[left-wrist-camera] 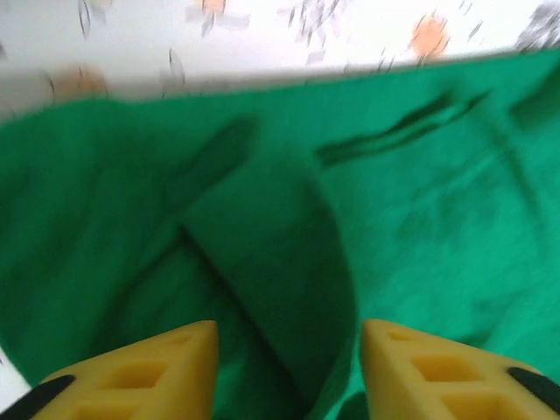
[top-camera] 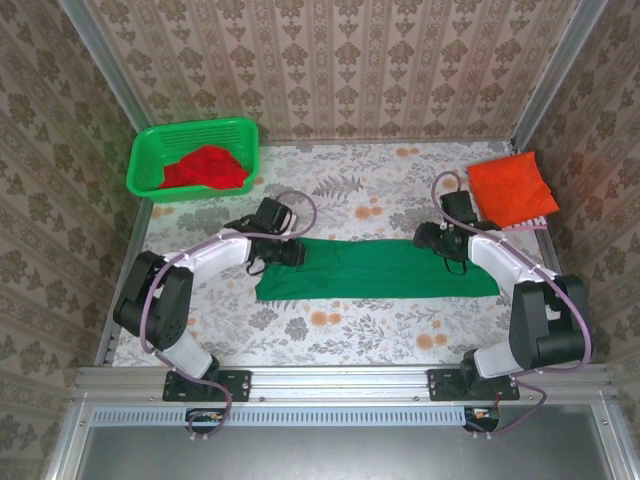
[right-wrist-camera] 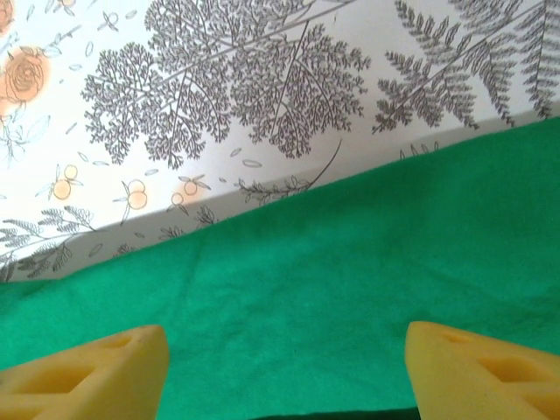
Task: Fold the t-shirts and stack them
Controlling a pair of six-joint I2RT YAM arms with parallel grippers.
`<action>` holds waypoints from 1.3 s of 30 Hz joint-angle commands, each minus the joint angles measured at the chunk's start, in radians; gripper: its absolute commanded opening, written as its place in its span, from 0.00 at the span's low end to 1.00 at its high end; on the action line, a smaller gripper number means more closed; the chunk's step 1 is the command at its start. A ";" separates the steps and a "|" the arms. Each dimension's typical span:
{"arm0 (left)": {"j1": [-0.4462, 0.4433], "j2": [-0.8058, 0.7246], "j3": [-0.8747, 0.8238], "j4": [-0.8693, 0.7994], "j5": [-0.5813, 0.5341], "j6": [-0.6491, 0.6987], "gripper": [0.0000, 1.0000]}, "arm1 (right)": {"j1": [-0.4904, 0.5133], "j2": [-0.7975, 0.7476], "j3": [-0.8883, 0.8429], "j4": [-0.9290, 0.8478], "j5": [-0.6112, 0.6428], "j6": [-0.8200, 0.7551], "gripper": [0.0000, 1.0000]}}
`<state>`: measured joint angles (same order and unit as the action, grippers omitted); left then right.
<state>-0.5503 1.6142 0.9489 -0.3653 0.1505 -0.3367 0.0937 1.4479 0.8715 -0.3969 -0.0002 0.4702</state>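
From above, I see the green shirt point(top-camera: 375, 268) lying as a long band across the middle of the table point(top-camera: 400, 330), its long axis running left to right. The left gripper point(top-camera: 288, 252) sits over the band's left end. The right gripper point(top-camera: 440, 240) sits over its far edge near the right end, so each arm is nearest its own end. The orange shirt point(top-camera: 513, 190) lies folded at the far right, just beyond the right arm. The red shirt point(top-camera: 207, 165) is heaped in the basket point(top-camera: 190, 130) at the far left. I judge neither is in the way of folding the band end over end.

On the left wrist, blurred, the fingers point(left-wrist-camera: 131, 376) stand apart with a dark ridge of green cloth running up between them. I cannot tell whether they touch it.

On the right wrist, the fingers point(right-wrist-camera: 87, 372) are spread wide above flat green cloth, pinching nothing. The cloth's far edge crosses just ahead of them, with bare table beyond.
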 commanded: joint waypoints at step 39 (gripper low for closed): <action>-0.088 -0.175 -0.178 0.224 -0.070 -0.465 0.54 | -0.011 0.242 0.182 -0.089 -0.122 -0.049 0.64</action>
<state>-0.6209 1.3708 0.7715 -0.2375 0.0200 -0.7433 0.0708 1.6634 1.0294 -0.4458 -0.0731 0.4324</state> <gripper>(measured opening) 0.575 0.641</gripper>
